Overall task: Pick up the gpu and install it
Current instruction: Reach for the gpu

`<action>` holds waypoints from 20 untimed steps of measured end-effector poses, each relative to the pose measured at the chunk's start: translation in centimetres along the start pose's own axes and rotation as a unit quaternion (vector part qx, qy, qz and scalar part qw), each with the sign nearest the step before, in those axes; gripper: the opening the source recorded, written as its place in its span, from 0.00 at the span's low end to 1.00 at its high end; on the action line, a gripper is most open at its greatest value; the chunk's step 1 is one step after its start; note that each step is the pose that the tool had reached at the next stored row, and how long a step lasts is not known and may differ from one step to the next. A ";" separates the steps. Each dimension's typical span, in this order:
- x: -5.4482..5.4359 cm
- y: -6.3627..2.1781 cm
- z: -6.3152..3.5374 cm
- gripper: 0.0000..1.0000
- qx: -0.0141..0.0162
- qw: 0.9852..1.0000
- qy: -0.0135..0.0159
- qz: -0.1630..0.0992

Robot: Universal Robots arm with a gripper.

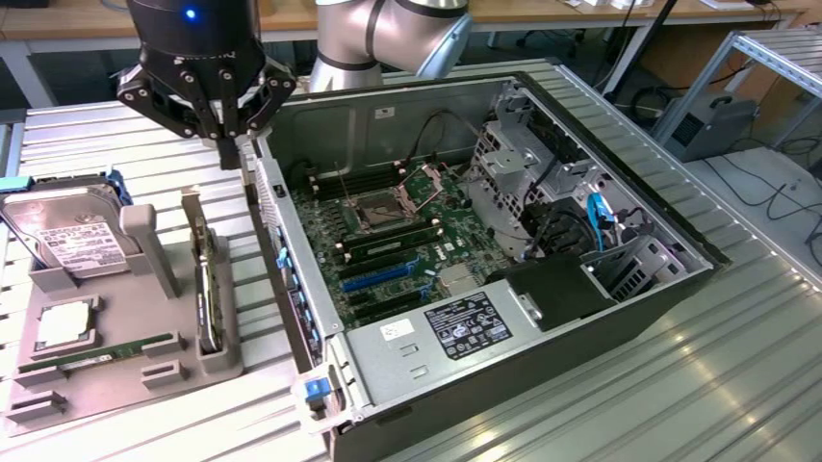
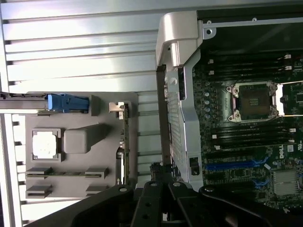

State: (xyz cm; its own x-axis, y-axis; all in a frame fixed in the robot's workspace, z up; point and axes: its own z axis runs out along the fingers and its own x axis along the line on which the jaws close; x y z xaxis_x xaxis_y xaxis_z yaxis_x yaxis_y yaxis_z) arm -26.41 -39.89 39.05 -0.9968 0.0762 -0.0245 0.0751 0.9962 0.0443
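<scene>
The gpu (image 1: 200,279) is a thin dark card standing on its edge in a slot of the grey holder (image 1: 180,361), at the exterior view's left. The wrist view shows the gpu (image 2: 124,142) edge-on, with its silvery bracket toward the blue-capped end of the holder (image 2: 80,142). My gripper (image 1: 231,156) hangs shut with nothing in it. It is above the table, between the holder's far end and the rear wall of the open computer case (image 1: 298,318). The gripper's (image 2: 160,185) dark fingers point down beside that case wall (image 2: 182,142).
On the holder also sit a silver hard drive (image 1: 71,241), a square processor (image 1: 64,325) and a green memory stick (image 1: 110,351). Inside the case the motherboard has an open processor socket (image 1: 383,205) and a blue slot (image 1: 379,272). A drive cage (image 1: 514,164) stands further right.
</scene>
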 end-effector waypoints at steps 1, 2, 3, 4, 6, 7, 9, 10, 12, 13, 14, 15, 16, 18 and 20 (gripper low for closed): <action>0.0 0.00 0.00 0.11 0.000 1.000 0.000 0.000; 0.1 -0.01 0.00 0.11 0.000 1.000 0.000 0.000; 0.2 -0.01 0.01 0.11 0.000 1.000 0.000 0.000; 0.3 -0.02 0.00 0.11 0.000 1.000 0.000 0.000; 0.4 -0.03 0.01 0.11 0.000 1.000 0.000 0.000; 0.4 -0.03 0.01 0.11 0.000 1.000 0.000 0.000; 0.5 -0.04 0.01 0.11 0.000 1.000 0.000 0.000; 0.6 -0.04 0.02 0.11 0.000 1.000 0.000 0.000; 0.7 -0.05 0.02 0.11 0.000 1.000 0.000 0.000; 0.7 -0.06 0.02 0.11 0.000 1.000 0.000 0.000; 0.8 -0.06 0.03 0.11 0.000 1.000 0.000 0.000; 0.8 -0.07 0.03 0.11 0.000 1.000 0.000 0.000; 0.9 -0.07 0.03 0.11 0.000 1.000 0.000 0.000; 1.0 -0.08 0.04 0.11 0.000 1.000 0.000 0.000; 1.0 -0.08 0.04 0.11 0.000 1.000 0.000 0.000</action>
State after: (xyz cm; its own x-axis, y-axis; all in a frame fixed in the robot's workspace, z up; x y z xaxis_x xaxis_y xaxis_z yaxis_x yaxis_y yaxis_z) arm -27.45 -39.89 38.99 -0.9968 0.0762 -0.0245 0.0750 0.9962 0.0443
